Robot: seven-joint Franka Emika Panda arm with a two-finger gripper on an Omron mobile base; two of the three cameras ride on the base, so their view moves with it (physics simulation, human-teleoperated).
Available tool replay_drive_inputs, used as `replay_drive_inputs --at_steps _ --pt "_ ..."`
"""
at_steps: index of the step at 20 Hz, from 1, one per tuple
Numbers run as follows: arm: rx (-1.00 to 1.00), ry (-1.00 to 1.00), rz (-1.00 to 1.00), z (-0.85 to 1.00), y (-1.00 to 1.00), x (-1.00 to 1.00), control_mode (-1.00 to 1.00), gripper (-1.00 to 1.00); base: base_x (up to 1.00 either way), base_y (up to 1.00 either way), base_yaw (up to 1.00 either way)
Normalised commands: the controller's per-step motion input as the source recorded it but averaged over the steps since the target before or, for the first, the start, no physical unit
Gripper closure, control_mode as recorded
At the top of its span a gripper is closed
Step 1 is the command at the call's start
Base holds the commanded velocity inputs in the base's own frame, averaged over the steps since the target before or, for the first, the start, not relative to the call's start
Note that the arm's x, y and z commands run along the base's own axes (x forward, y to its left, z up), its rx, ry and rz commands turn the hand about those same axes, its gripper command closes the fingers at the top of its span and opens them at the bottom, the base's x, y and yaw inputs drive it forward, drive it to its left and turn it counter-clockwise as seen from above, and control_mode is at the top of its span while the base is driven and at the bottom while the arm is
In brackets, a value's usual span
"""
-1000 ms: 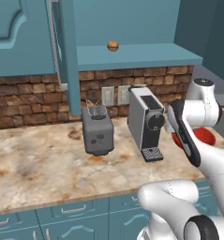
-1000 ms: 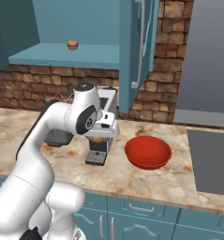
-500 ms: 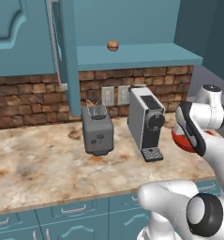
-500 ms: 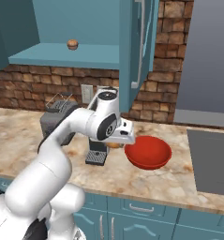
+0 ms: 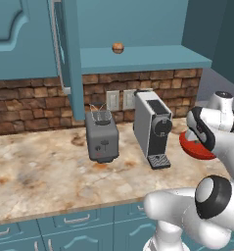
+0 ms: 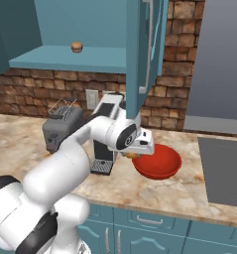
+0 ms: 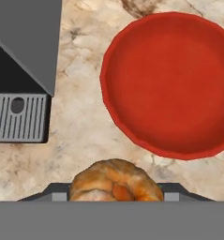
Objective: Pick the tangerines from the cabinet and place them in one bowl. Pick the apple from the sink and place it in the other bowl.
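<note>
My gripper is shut on a brownish-orange tangerine, held just above the counter beside the near rim of the red bowl. From the right base view the held tangerine hangs at the left edge of the red bowl, under the white hand. The bowl is partly hidden behind the arm in the left base view. A second tangerine rests on the teal shelf of the open cabinet. The apple and the other bowl are out of view.
A grey coffee machine stands just left of the bowl, and a toaster further left. The open cabinet door hangs above the hand. The dark cooktop lies to the right.
The arm has swung right from in front of the coffee machine to the red bowl's edge, carrying the tangerine with it. The grip has not changed.
</note>
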Motion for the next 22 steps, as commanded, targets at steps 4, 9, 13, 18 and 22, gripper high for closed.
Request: replay_drive_inputs --at_steps 4,9,13,18,22 --pt "-0.01 0.00 0.00 -0.23 -0.08 0.24 -1.00 1.00 0.00 0.00 0.00" --pt "-0.01 0.00 0.00 -0.22 -0.14 0.28 -1.00 1.00 0.00 0.00 0.00" --pt "0.00 0.00 0.00 -0.19 -0.25 0.29 -1.00 1.00 0.00 0.00 0.00" --pt "0.00 0.00 0.00 -0.15 -0.32 0.34 -1.00 1.00 0.00 0.00 0.00" --pt "0.00 0.00 0.00 -0.16 -0.32 0.32 -1.00 1.00 0.00 0.00 0.00"
